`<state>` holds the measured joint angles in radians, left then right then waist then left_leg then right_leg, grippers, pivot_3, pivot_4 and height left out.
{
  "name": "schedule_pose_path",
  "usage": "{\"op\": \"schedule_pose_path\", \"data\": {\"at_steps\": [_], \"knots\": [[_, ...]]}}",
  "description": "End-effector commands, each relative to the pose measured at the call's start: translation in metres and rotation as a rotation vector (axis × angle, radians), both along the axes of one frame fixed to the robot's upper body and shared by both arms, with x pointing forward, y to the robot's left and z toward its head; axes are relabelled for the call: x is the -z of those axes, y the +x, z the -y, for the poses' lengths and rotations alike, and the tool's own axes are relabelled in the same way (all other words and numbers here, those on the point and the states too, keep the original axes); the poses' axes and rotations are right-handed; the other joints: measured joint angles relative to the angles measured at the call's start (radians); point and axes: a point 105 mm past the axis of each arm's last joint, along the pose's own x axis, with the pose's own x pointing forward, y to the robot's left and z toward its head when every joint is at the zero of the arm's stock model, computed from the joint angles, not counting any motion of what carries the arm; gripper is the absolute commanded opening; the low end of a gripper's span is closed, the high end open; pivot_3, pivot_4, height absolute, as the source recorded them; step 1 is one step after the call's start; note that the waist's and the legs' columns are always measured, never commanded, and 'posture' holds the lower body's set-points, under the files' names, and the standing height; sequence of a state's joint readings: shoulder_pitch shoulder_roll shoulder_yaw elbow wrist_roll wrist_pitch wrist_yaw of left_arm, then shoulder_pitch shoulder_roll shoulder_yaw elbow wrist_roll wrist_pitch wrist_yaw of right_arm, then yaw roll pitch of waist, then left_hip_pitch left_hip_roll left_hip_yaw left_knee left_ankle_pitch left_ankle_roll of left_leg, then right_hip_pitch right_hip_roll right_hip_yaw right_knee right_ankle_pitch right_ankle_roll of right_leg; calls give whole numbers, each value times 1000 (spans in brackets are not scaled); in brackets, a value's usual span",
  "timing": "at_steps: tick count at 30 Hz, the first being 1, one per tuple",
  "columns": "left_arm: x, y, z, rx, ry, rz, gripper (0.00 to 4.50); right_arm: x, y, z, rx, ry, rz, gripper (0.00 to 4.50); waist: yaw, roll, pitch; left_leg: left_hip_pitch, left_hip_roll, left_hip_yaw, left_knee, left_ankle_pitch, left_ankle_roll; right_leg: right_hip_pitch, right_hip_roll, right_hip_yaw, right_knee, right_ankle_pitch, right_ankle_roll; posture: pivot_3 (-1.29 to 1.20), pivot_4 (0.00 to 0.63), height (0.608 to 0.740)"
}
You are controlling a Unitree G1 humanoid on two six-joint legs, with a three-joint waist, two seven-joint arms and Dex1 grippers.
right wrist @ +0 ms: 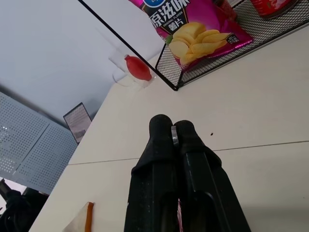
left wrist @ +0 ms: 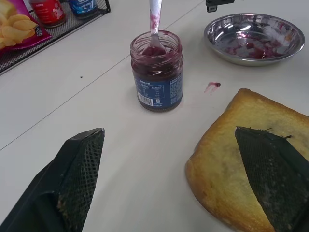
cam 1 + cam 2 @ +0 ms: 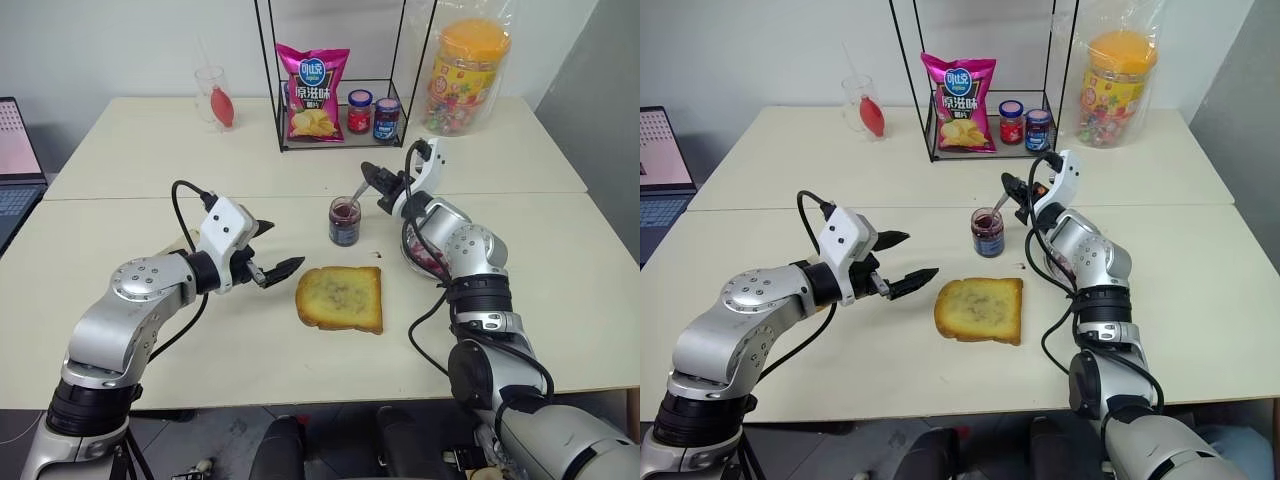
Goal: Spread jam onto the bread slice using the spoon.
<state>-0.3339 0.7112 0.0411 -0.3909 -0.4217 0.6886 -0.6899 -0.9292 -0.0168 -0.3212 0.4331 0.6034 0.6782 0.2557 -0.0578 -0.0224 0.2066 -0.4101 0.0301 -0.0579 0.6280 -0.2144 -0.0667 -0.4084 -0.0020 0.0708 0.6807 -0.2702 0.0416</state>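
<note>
We're looking at the golden toasted bread slice (image 3: 341, 298) lying flat on the table (image 3: 150, 170) with our left gripper (image 3: 272, 250) hanging wide open and empty just beside it, while our right gripper (image 3: 381, 182) is pinching the spoon (image 2: 154, 21), bowl down in the jam (image 2: 157, 72) jar.

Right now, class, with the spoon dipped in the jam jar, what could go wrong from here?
1. The right gripper pinches the spoon by the tip of its handle; the spoon could twist or slip.
2. The jam jar stands unheld, the left gripper open beside it; lifting the spoon may tip it.
3. Jam may drip before reaching the bread slice; one drip already marks the table.
</note>
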Motion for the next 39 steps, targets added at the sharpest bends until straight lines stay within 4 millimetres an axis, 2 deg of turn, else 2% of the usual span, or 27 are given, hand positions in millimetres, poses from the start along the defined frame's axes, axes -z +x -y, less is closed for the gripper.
{"op": "schedule_pose_path", "data": {"at_steps": [1, 7, 15, 39], "knots": [[-9, -1, 6, 27, 5, 44, 4500, -26, -1, 1, -1, 39, 73, 16, 0, 0, 0, 0, 0, 0, 0, 0, 0, 0, 0, 0, 0, 0, 0, 0, 150, 740], [-9, -1, 6, 28, 6, 45, 4500, -28, 0, 5, 10, 113, 38, 16, 0, 0, 0, 0, 0, 0, 0, 0, 0, 0, 0, 0, 0, 0, 0, 0, 150, 740], [-9, 0, 7, 33, 7, 46, 4500, -29, -2, 6, 11, 65, 65, 16, 0, 0, 0, 0, 0, 0, 0, 0, 0, 0, 0, 0, 0, 0, 0, 0, 150, 740], [-10, 2, 8, 41, 11, 56, 4500, -36, -3, 15, 26, 120, 76, 16, 0, 0, 0, 0, 0, 0, 0, 0, 0, 0, 0, 0, 0, 0, 0, 0, 150, 740]]}}
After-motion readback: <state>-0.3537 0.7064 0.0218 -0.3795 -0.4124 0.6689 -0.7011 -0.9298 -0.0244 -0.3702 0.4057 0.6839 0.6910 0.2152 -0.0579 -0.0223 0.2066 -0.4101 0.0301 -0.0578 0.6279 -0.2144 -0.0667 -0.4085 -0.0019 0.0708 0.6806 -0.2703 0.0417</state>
